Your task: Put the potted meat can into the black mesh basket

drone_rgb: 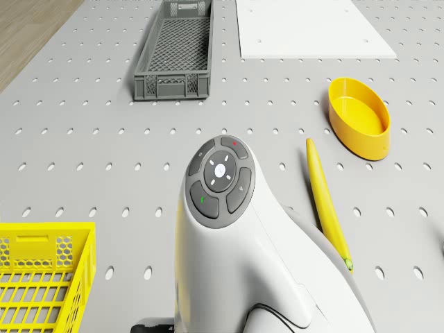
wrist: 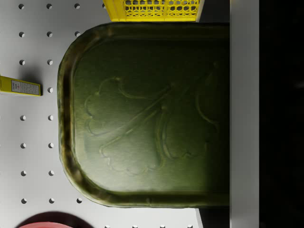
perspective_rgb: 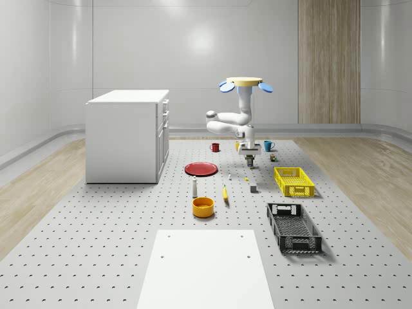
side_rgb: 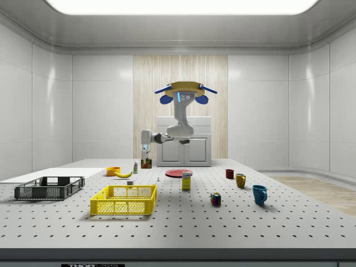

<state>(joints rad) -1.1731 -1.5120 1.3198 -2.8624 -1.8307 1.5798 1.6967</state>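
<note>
Can (wrist: 147, 118) gripped in jaws, basket (perspective_rgb: 293, 226) well apart

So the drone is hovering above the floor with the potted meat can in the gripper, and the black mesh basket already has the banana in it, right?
Not quite: the black mesh basket holds nothing. The whole-scene view shows the banana lying on the perforated floor, beside the orange bowl. The rest stands: the drone hovers, and the gripper holds the potted meat can.

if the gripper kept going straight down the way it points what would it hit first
Probably bare perforated table. The gripper points down, holding the potted meat can in the air; the can would land first.
</note>
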